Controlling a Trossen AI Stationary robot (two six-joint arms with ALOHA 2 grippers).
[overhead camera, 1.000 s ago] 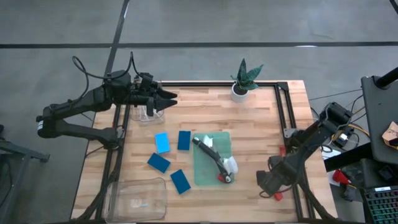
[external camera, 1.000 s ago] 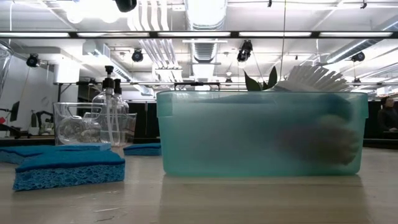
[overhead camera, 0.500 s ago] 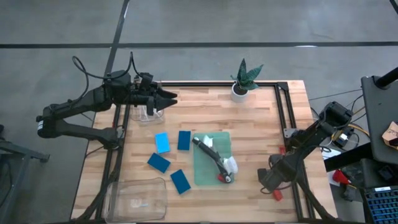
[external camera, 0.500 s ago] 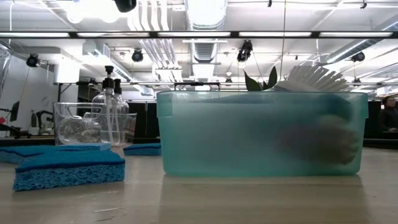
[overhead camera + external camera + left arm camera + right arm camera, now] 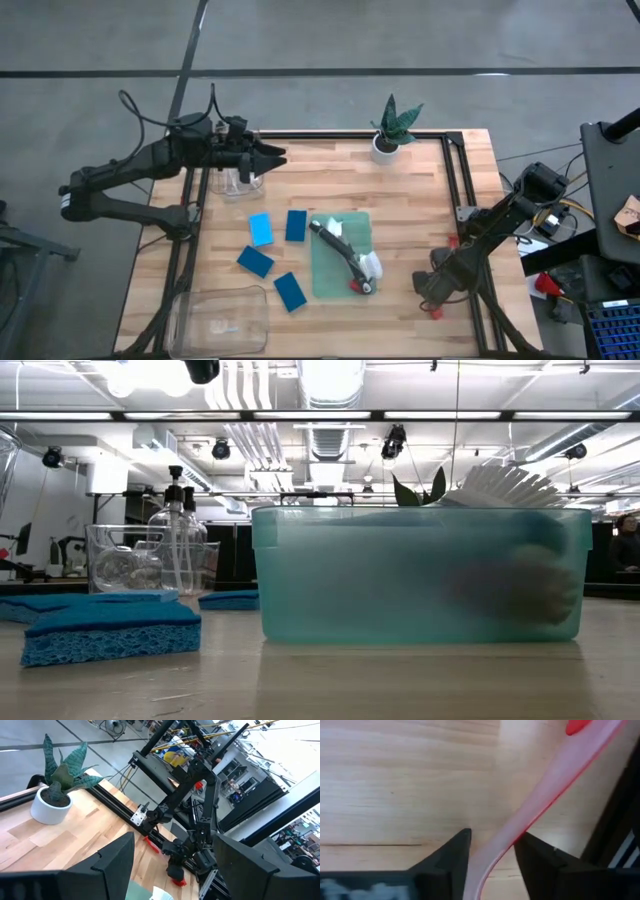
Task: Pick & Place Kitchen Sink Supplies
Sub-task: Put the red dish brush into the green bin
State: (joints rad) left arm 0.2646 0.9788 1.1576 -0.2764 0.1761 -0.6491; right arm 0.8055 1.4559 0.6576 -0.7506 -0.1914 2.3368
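Note:
My right gripper (image 5: 432,292) is low over the table's near-right edge, closing on a thin red brush handle (image 5: 530,805). My left gripper (image 5: 175,870) is open and hovers at the far-left, above a clear bin (image 5: 238,182) holding clear bottles with black tops (image 5: 178,545). Several blue sponges (image 5: 260,229) (image 5: 290,291) lie flat left of the green bin (image 5: 341,255). A black-handled brush with a white head (image 5: 347,262) rests in that bin, its bristles (image 5: 505,485) showing above the rim. My right gripper has the red handle (image 5: 495,855) between its two fingers (image 5: 452,862), coming from above with the fingers pointing down at the wood. The fingers lie across the handle, which runs on past them toward a red end (image 5: 577,725). Whether it is lifted I cannot tell.
A potted plant (image 5: 390,135) stands at the far edge. A second clear bin (image 5: 220,318) sits at the near-left corner. A black frame rail (image 5: 462,190) runs along the right side beside my right arm. Bare wood lies between the green bin and my right gripper.
My right arm has shifted slightly, and the red piece under its gripper has moved a little toward the table's left. The left arm has kept still.

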